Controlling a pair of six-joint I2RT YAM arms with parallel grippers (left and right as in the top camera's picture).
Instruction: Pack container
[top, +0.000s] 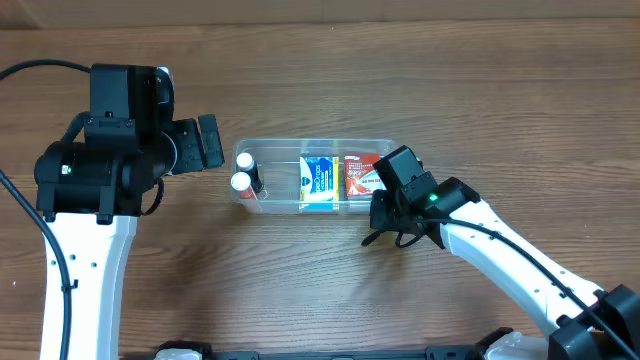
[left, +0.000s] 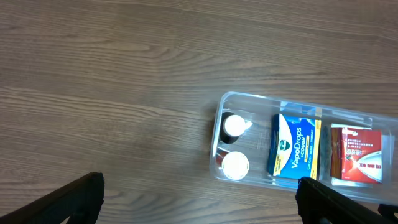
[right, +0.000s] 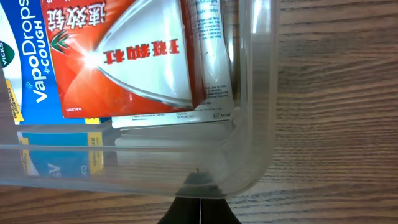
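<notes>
The container (top: 280, 176) is a clear rectangular tub at the table's middle. It holds two small white-capped bottles (top: 243, 171) at its left end, a blue VapoDrops box (top: 318, 181) in the middle and a red packet (top: 358, 172) at its right end. My right gripper (top: 383, 209) is shut, and its tips touch the tub's near right corner from outside, as the right wrist view (right: 199, 208) shows against the tub wall (right: 255, 93). My left gripper (top: 207, 142) is open and empty, held above the table just left of the tub (left: 219, 118).
Bare wood-grain table lies all round the tub. A black cable (top: 30, 70) loops at the far left behind the left arm. The right arm's white link (top: 520, 265) runs to the lower right corner.
</notes>
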